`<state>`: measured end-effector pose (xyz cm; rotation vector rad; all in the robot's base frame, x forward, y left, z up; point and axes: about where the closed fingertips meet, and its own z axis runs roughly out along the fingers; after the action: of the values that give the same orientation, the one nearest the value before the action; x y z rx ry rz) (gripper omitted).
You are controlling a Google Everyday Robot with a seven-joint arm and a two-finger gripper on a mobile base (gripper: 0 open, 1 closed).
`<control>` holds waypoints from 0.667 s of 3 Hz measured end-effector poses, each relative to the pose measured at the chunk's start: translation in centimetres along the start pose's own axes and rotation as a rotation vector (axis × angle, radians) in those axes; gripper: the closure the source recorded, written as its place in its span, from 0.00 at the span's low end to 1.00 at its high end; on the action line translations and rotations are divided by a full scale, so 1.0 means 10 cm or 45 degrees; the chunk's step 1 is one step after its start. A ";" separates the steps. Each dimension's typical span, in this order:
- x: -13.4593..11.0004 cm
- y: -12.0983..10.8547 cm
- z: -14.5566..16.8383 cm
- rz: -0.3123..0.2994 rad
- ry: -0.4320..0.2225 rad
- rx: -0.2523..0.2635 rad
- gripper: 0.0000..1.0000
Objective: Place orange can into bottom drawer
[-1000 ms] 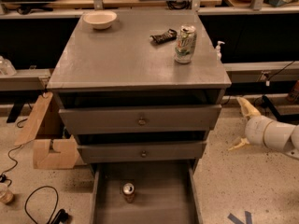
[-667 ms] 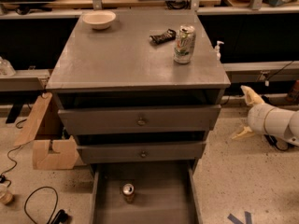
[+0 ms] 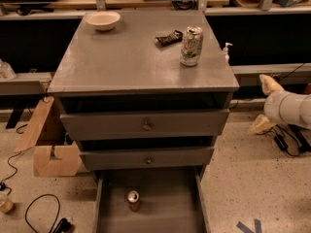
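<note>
Against the picture of a moment earlier, the gripper sits a little further right and higher, off the right side of the table and apart from it. Its two pale fingers are spread wide with nothing between them. The orange can has not shifted: it stands upright on the floor of the bottom drawer, left of the middle, silver top up. The things on the table lie as they did.

The bottom drawer is pulled out, and its front part is cut off by the lower edge of the view. The arm behind the gripper runs out of the right edge. The insides of the two upper drawers are dark slits; nothing can be made out in them.

On the grey table top stand a white-and-green can, a dark wrapper and a pale bowl. The floor is speckled and light, with a cardboard box at the left, a black cable and blue tape. Wooden benches run behind.
</note>
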<state>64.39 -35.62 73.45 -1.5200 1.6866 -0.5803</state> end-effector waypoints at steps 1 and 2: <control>0.06 -0.15 -0.41 -0.024 0.109 0.002 0.00; 0.02 -0.20 -1.06 -0.041 0.182 0.026 0.00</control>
<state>57.23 -37.93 81.25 -1.5244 1.7602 -0.7362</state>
